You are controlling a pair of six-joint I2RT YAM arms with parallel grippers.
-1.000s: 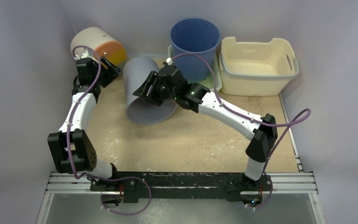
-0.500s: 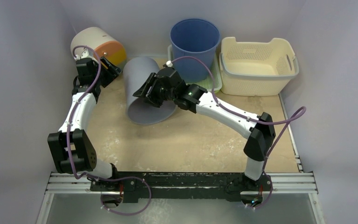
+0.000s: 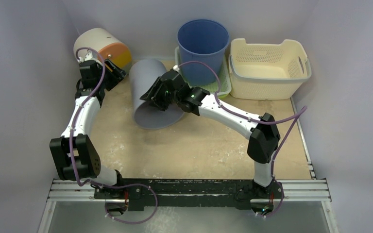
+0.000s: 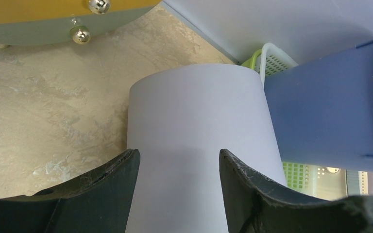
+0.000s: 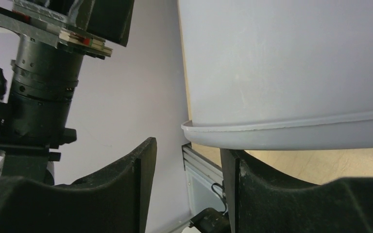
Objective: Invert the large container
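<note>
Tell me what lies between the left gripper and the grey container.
Only a narrow strip of bare table separates the left gripper from the container; the top view shows it, the left wrist view agrees.

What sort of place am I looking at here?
Most likely a robot test booth: two arms bolted to a metal rail, plain walls boxing in a table, and a grey bin, blue bucket and basket set out as props.

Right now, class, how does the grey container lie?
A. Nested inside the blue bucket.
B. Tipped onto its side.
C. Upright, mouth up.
B: the top view shows the side wall of the grey container, its rim end pointing toward the table's near edge.
</note>
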